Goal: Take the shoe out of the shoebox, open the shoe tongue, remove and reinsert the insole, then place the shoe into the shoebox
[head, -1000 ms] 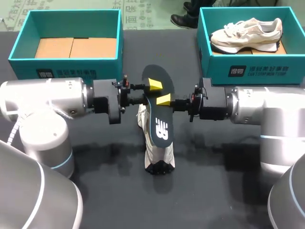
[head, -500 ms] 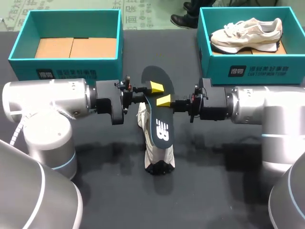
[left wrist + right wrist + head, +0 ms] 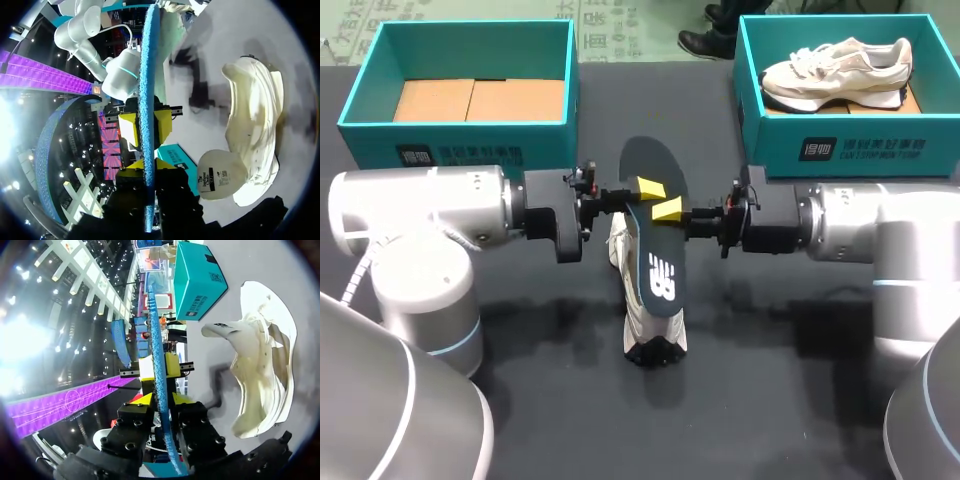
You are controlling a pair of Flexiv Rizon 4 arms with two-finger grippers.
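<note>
Insole: you see the dark, flat shoe insole with a white mark (image 3: 655, 235) held off the table between the two arms. It is tilted, and its long axis runs from the far side toward the near side. In the head view it overlaps the shoe below it.

Left gripper: in your left wrist view the left gripper (image 3: 148, 166) is clamped on the insole. One yellow tip presses each face of the blue edge.

Right gripper: the right gripper (image 3: 162, 400) grips the same insole from the opposite side, one finger against each face. The two grippers' tips sit just beside each other along the insole.

Shoe: the cream fabric sneaker (image 3: 648, 322) lies on the black table (image 3: 770, 380), under the insole and out of both boxes. Both wrist views show you its tongue folded out and its mouth wide.

Left box: the teal cardboard shoebox at far left (image 3: 460, 140) shows a brown cardboard floor.

Right box: the teal cardboard shoebox at far right (image 3: 845, 150) holds a second cream sneaker (image 3: 835, 72) lying on its side.
</note>
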